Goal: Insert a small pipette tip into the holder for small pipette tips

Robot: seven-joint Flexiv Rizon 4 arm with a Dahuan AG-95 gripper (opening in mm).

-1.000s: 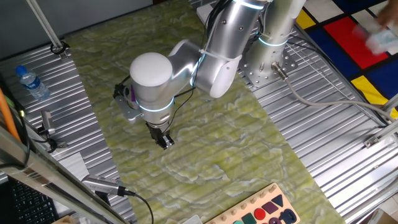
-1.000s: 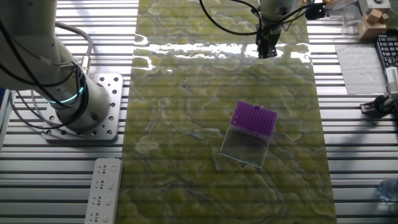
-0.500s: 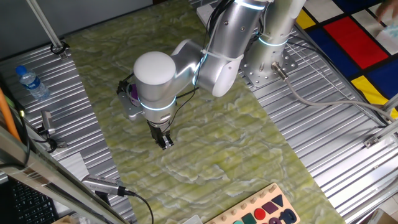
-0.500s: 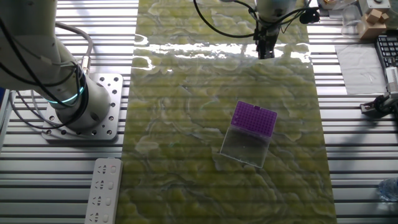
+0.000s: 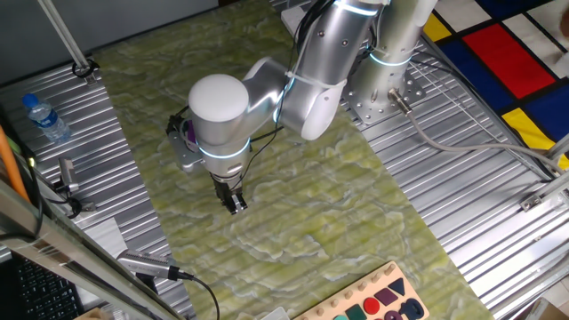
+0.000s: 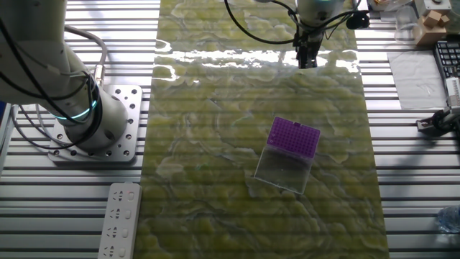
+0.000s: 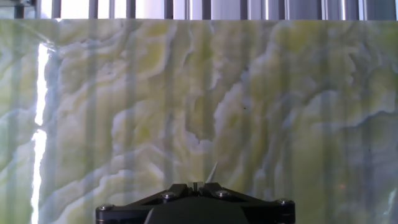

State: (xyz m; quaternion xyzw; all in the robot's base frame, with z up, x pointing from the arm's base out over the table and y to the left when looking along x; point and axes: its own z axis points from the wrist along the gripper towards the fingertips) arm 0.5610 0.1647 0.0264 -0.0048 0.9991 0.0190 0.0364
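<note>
In the other fixed view the arm's silver base point(image 6: 86, 108) sits at the left edge with a white power strip point(image 6: 118, 219) below it, the purple tip holder point(image 6: 294, 137) lies right of centre on the green marbled mat point(image 6: 215, 144), and the gripper point(image 6: 307, 59) hangs at the top, well apart from the holder. In the hand view a thin pale pipette tip point(image 7: 211, 173) pokes up from the closed-up fingers at bottom centre, so it looks pinched on that tip.
</note>
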